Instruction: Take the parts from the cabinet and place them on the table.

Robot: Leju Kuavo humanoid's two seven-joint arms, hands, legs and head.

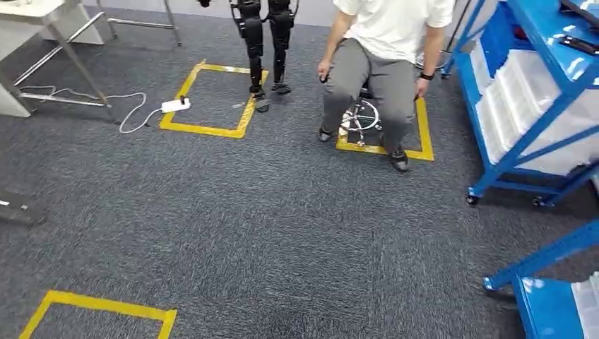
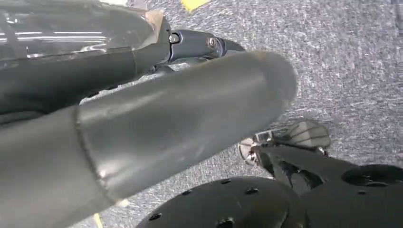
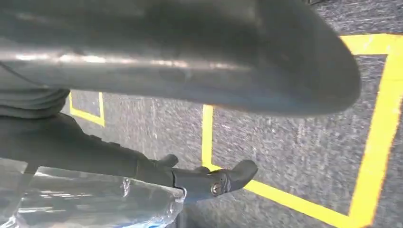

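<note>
Our left hand (image 2: 157, 128) hung over the grey carpet (image 2: 351, 71), its thick thumb stretched out straight. Against its dark fingers (image 2: 195, 43) lay some glossy clear plastic (image 2: 62, 28). The plastic sat on the far side of the fingers from the thumb, and we could not tell whether the hand was truly grasping it or only touching it.

Our right hand (image 3: 166, 71) looked much the same. Its thumb was extended, the dark fingers (image 3: 223, 179) were apart from it, and a second stretch of crinkled plastic (image 3: 95, 202) with a blue reflection lay against those fingers. Here too we could not tell whether the hand gripped it. Below that hand ran a line of yellow tape (image 3: 375, 142) on the carpet.

From the head we looked down on open floor. A person (image 1: 385, 42) sat on a wheeled stool (image 1: 360, 116) inside a yellow taped square (image 1: 424, 134), feet on the carpet and arms down at the sides. Just beside the person stood the black legs of another robot (image 1: 265, 42), at the edge of a second taped square (image 1: 176, 106). A white power strip (image 1: 175, 106) lay on that square's tape, its cable trailing toward the legs of a pale table (image 1: 28, 14) in the far corner.

On the right stood a blue shelf unit (image 1: 537, 92) on castors, holding white bins (image 1: 519, 106). A lower blue rack (image 1: 544, 296) showed near us, and a corner of a third taped square (image 1: 99, 305) on the left.
</note>
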